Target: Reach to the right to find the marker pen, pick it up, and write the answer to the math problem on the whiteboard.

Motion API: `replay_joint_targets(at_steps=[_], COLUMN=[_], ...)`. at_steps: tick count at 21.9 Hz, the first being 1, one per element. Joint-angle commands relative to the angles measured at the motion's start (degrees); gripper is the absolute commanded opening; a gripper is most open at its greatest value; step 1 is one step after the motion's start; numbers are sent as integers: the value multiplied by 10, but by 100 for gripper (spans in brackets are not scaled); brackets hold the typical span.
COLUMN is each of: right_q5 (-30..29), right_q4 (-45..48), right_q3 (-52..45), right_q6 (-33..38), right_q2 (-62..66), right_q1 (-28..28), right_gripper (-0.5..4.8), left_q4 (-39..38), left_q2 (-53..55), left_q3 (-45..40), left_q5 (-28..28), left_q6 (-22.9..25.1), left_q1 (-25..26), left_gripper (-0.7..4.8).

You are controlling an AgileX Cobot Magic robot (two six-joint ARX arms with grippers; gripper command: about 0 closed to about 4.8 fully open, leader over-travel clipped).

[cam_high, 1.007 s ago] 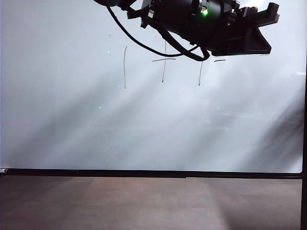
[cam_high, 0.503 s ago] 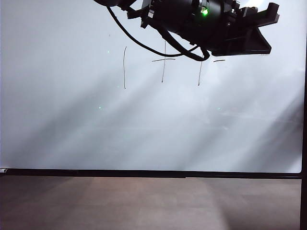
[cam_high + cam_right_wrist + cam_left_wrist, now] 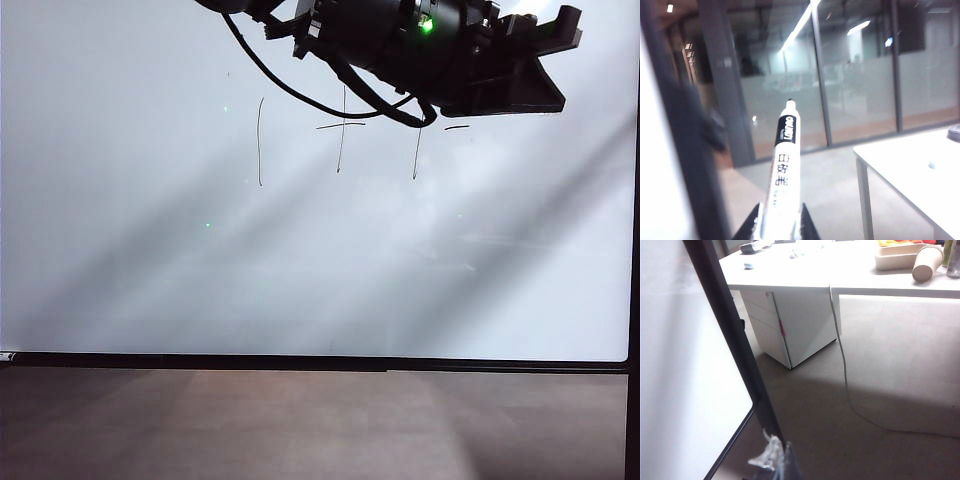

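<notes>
on my right wrist view the right gripper [image 3: 780, 225] is clamped on the marker pen [image 3: 782, 175], tip pointing away toward glass walls, beside a white table [image 3: 920, 170]. the left gripper [image 3: 775, 465] sits by the whiteboard [image 3: 300, 260] frame; i cannot tell its jaws. the math problem [image 3: 340, 135] is partly hidden behind a black arm [image 3: 430, 50].

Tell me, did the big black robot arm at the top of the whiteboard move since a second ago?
No. The black arm sits at the same place against the handwritten plus sign on the glossy white whiteboard.
</notes>
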Motion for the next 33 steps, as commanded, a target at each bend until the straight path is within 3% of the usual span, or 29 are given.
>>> replay_joint_targets(at_steps=[1,4,8,11,24,33], right_q5=[15,-14,-36,-89,-115,-85], right_q4=[-166,-292,-404,-474,-461,-372], right_q3=[-2,-2,-2,-2,-2,-2], right_q6=[3,23,25,11,-33,-32], right_q2=[-136,-253,-361,-378,-285,-198], right_q1=[0,11,77,129,234,284], right_gripper=[-6,-6,-6,-6,-6,-6], left_q4=[7,8,7,7,-19,-13], left_q2=[-3,-3,-3,-3,-103,-156], left_q3=[3,3,3,3,3,3], left_q5=[2,2,2,2,2,4], left_q6=[-1,-1,-1,-1,-1,-1], left_q1=[0,0,0,0,0,10], left_gripper=[-5,-5,-5,-5,-5,-5])
